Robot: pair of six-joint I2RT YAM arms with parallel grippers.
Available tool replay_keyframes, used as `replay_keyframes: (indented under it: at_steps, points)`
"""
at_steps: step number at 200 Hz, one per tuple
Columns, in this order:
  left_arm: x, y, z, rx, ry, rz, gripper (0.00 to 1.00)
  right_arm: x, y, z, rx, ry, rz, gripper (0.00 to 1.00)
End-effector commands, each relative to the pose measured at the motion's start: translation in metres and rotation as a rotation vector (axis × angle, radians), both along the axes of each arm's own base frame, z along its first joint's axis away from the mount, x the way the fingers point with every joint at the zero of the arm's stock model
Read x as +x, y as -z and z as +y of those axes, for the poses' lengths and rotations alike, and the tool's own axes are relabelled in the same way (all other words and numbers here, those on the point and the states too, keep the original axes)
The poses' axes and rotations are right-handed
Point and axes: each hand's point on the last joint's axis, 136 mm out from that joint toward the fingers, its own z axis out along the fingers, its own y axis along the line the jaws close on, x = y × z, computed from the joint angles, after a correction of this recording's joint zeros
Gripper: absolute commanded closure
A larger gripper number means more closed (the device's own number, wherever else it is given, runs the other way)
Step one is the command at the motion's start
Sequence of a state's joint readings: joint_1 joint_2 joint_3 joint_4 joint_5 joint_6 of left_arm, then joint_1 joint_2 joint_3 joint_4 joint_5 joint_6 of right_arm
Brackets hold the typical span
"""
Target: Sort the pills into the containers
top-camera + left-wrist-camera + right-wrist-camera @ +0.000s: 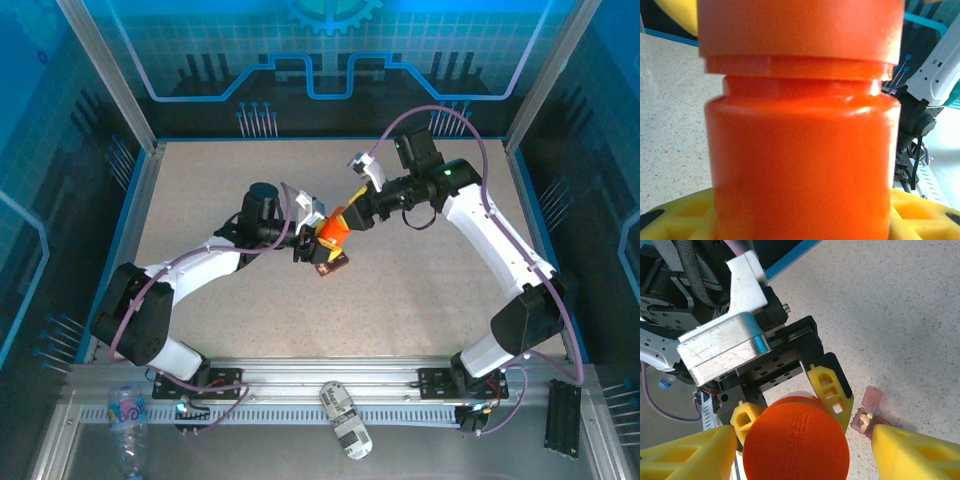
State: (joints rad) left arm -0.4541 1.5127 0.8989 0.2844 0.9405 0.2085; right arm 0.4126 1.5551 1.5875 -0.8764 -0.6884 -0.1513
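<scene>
While the left gripper (308,238) clamps the orange bottle (332,232) by its body, the right gripper (804,447) hangs over the cap (796,432), jaws spread wide to either side and not touching it. The step in hand looks like uncapping. The tray (860,426) lies on the table (200,200) just beside the bottle, one small lid flipped up (a few pale pills (864,417) sit in that compartment). Next, the right jaws need to close squarely on the cap and twist while the left gripper resists the turn.
</scene>
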Motion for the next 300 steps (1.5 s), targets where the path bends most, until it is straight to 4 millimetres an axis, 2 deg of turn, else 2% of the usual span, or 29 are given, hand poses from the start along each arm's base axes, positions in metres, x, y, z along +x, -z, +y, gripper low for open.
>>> replay_keyframes:
  at_steps: [1, 26, 66, 103, 147, 170, 191, 202, 212, 230, 247, 274, 300]
  points:
    - [0.001, -0.017, -0.002, -0.028, 0.031, -0.026, 1.00, -0.006, 0.012, 0.002, -0.024, -0.016, 0.040, 0.28]
    - [0.000, -0.018, -0.001, -0.029, 0.031, -0.028, 1.00, -0.003, 0.017, 0.000, -0.042, 0.002, 0.040, 0.29]
    - [0.001, -0.017, -0.001, -0.027, 0.025, -0.025, 1.00, -0.002, 0.019, 0.001, -0.040, 0.007, 0.054, 0.54]
    - [0.012, -0.021, 0.001, -0.027, -0.043, -0.079, 1.00, 0.002, 0.034, 0.004, -0.040, 0.076, 0.130, 0.63]
    - [0.046, -0.028, 0.010, -0.016, -0.338, -0.306, 1.00, 0.026, 0.074, 0.006, -0.061, 0.416, 0.301, 0.67]
    - [0.048, -0.025, 0.007, -0.008, -0.383, -0.351, 1.00, 0.033, 0.085, 0.012, -0.018, 0.543, 0.339, 0.65]
    - [0.050, -0.022, 0.005, -0.030, -0.397, -0.331, 1.00, 0.035, 0.087, 0.017, 0.035, 0.570, 0.367, 0.64]
    - [0.052, -0.019, 0.005, -0.030, -0.399, -0.317, 1.00, 0.037, 0.083, 0.015, 0.039, 0.567, 0.358, 0.60]
    - [0.051, -0.017, 0.005, -0.029, -0.393, -0.306, 1.00, 0.038, 0.074, 0.011, 0.052, 0.557, 0.341, 0.51]
    - [0.050, -0.015, 0.006, -0.039, -0.347, -0.249, 1.00, 0.039, 0.041, -0.004, 0.124, 0.532, 0.280, 0.31]
    - [0.045, -0.017, 0.008, -0.039, -0.295, -0.213, 1.00, 0.031, 0.009, -0.017, 0.187, 0.490, 0.193, 0.20]
    - [0.031, -0.020, 0.009, -0.038, -0.182, -0.165, 1.00, 0.009, -0.021, -0.028, 0.199, 0.384, 0.051, 0.16]
    - [0.018, -0.026, 0.009, -0.049, -0.085, -0.119, 1.00, -0.001, -0.026, -0.030, 0.128, 0.271, -0.033, 0.17]
